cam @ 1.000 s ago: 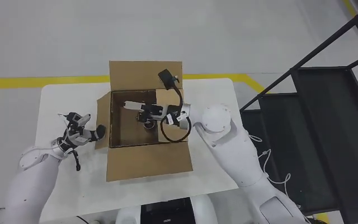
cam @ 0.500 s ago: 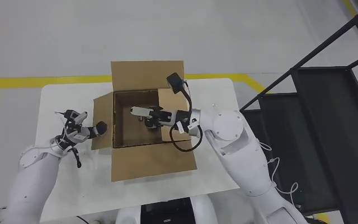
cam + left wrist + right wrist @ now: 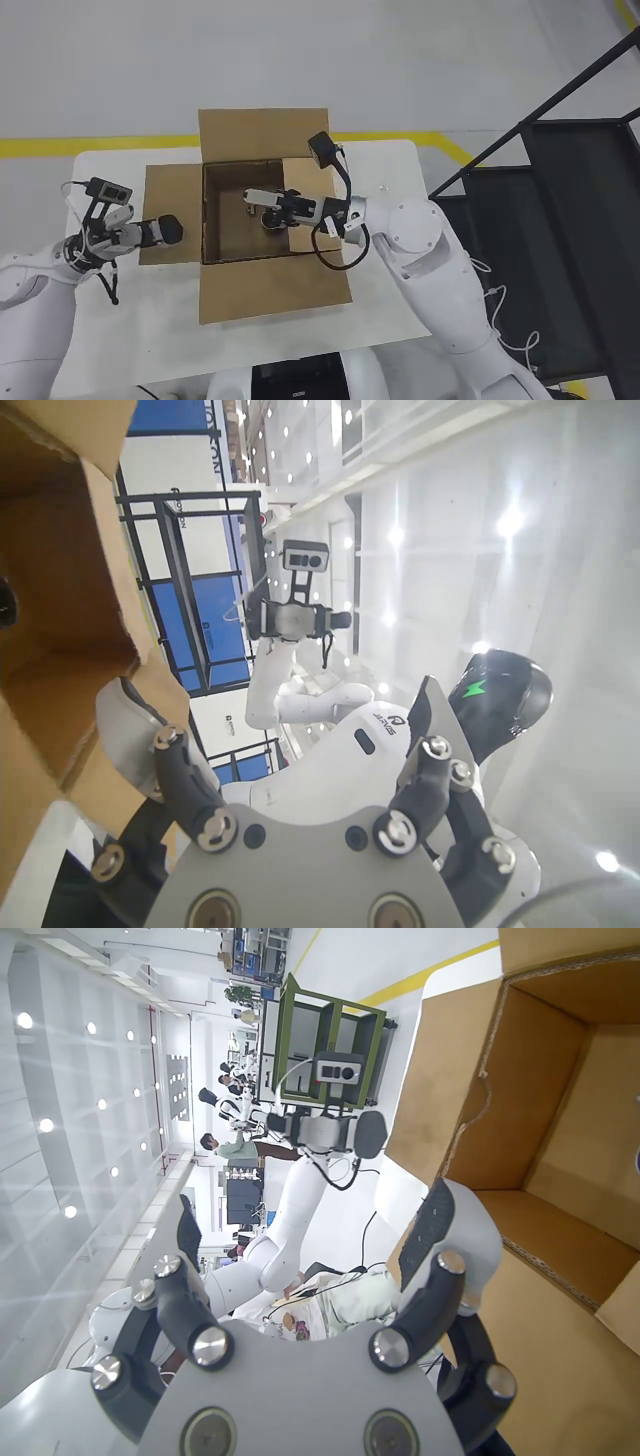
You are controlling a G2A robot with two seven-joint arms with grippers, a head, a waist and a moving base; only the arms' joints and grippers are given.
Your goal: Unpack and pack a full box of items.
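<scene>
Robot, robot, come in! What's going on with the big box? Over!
Left gripper open at box side flap. Right gripper open, over the box. Small dark item inside. Nothing blocking.

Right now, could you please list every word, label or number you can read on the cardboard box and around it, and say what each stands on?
Open brown cardboard box: no print on its flaps or inner walls.
White table: no print.
Blue and white wall panels in the room behind: lettering lies sideways, too small and blurred to read with confidence.
</scene>
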